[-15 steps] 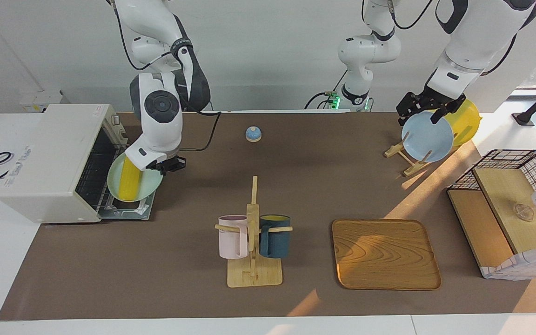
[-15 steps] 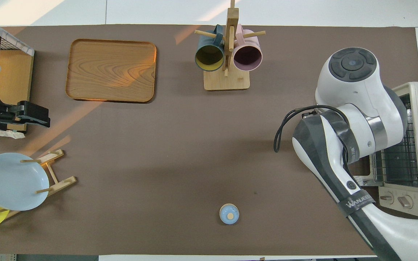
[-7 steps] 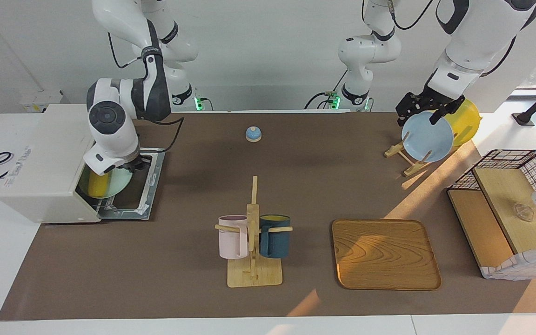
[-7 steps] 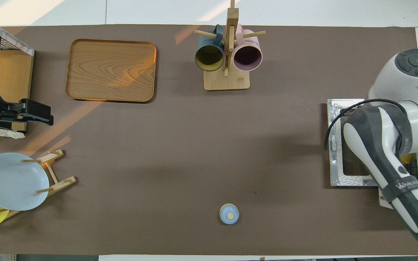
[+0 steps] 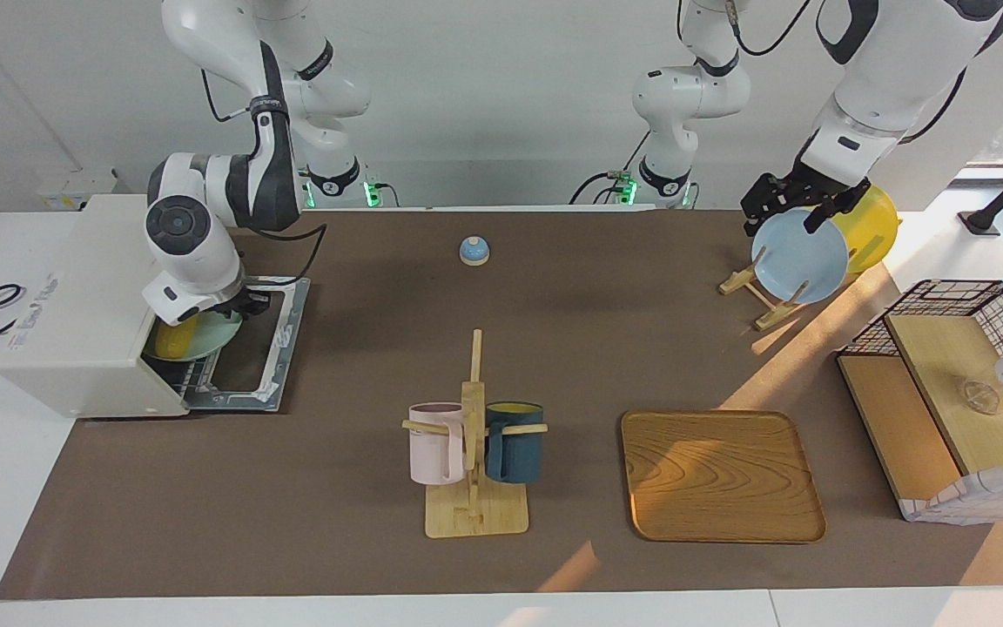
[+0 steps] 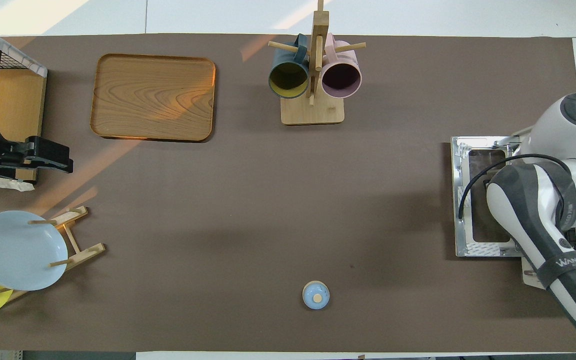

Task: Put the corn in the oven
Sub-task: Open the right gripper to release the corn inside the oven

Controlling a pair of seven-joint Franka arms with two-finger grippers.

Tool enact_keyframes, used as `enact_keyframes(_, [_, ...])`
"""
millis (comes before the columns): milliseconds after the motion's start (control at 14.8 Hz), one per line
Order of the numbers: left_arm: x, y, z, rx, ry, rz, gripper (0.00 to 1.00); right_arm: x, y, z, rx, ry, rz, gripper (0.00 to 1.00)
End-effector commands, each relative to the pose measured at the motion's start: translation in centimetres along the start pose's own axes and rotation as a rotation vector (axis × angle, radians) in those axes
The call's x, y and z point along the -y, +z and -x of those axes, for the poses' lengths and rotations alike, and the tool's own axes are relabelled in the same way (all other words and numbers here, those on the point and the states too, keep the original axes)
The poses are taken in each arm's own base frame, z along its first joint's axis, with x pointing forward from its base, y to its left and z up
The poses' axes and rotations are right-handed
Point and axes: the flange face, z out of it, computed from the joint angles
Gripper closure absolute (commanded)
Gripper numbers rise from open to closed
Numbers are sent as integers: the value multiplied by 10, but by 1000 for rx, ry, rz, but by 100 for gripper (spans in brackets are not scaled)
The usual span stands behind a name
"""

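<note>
The corn (image 5: 174, 340) lay on a pale green plate (image 5: 205, 340), both mostly inside the oven (image 5: 88, 305) mouth at the right arm's end of the counter (image 5: 380, 522). Only one end of the cob and the outer plate rim showed in the facing view; the rest was hidden under the oven top and the arm. The oven door (image 5: 262, 348) lay folded down flat in front of the opening.

The right gripper (image 5: 240, 305) was at the oven mouth, at the plate's rim. Its fingers were tucked under the wrist housing; contact with the plate edge was hard to make out, so I could not tell whether they were holding it or letting go. In the overhead view the right arm covered the oven opening; corn and plate were not visible there, only the door frame (image 6: 483, 200).

The left gripper (image 5: 793, 205) waited over the blue plate (image 5: 802, 257) in the wooden rack (image 5: 758, 300); its fingers were fully open. A yellow plate (image 5: 871, 222) sat in the same rack, mostly hidden by the blue plate and cut off at the overhead view's edge.

Elsewhere were a wooden tray (image 5: 719, 475), a mug stand (image 5: 474, 505) with a pink mug (image 5: 434, 444) and a dark blue mug (image 5: 514, 444), a small blue bell (image 5: 474, 251), and a wire basket shelf (image 5: 954, 401), partly cut off.
</note>
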Motion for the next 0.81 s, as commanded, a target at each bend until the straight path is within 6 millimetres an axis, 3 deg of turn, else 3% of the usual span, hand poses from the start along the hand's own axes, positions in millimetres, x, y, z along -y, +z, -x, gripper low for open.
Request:
enact_keyframes(0, [4,1,5,-3,-3,19,0,0,-3,9,-27,-10,-3,52])
enact_keyframes(135, [4,1,5,-3,-1,19,0,7,-11,6,-32,-14,-2,50])
enact_keyframes(338, [5,1,5,-3,-5,17,0,54,-55,-8,-56,-19,-49,50])
enact_keyframes(473, [5,1,5,-3,-3,17,0,86,-61,-15,-118,42,-101,53])
enact_keyframes(608, [5,1,5,-3,-3,17,0,113,-28,-9,-179,40,-141,83])
enact_keyframes(676, [4,1,5,-3,-3,19,0,116,-13,-7,-194,40,-147,100])
enact_keyframes(743, [5,1,5,-3,-3,17,0,118,1,-4,-183,40,-147,100])
